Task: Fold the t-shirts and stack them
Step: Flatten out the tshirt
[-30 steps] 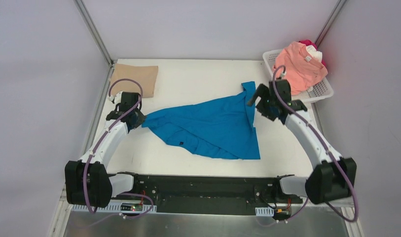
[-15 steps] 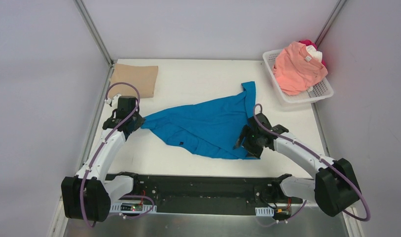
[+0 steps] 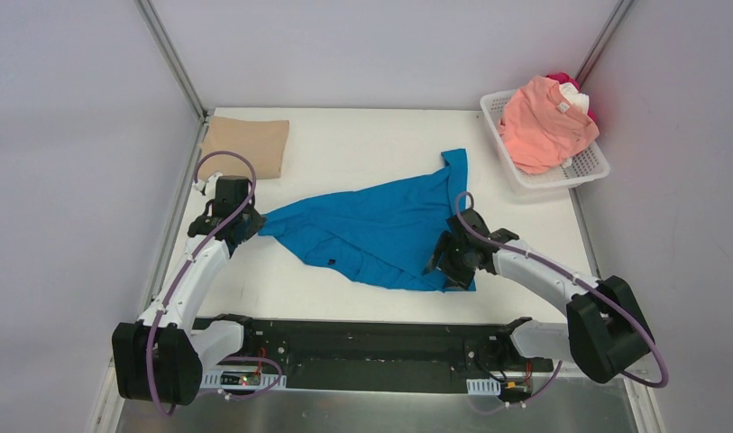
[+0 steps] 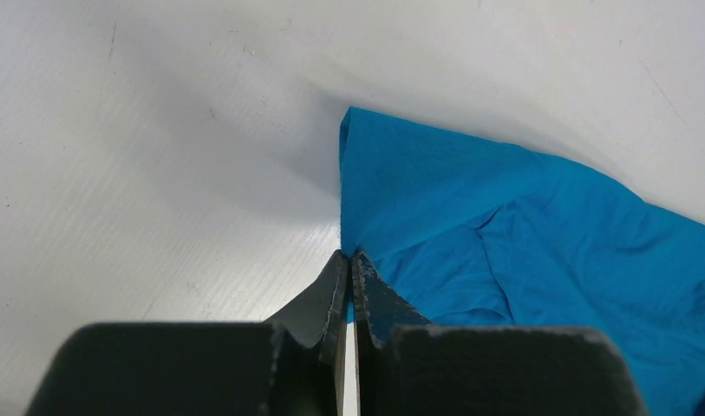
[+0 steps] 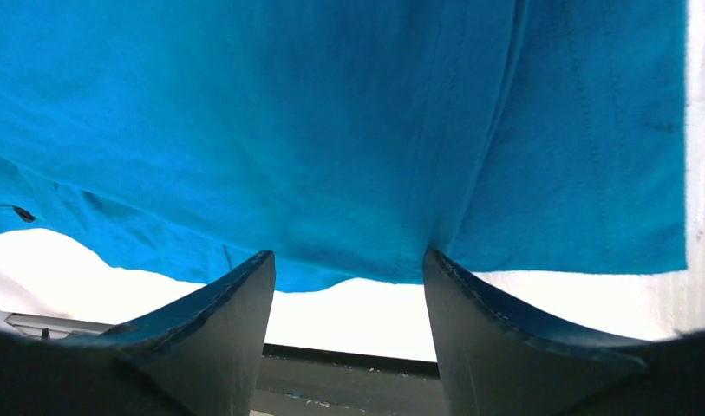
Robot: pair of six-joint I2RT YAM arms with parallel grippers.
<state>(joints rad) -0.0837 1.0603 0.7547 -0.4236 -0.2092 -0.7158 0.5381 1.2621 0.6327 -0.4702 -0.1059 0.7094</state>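
Item: blue shirt [image 3: 380, 234], lying crumpled mid-counter [image 3: 362, 135], its long axis running left to right and one corner reaching toward the basket [image 3: 590, 168]. Left pincer [image 4: 349, 260]: clamped tight on the shirt's left tip. Right pincer [image 5: 349, 264]: jaws apart, straddling the near right hem, cloth just ahead of its tips. By my judgement it is the nearer arm for that corner.

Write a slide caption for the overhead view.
Left hand pinches one corner of the blue shirt while the open right hand is poised at its near edge.
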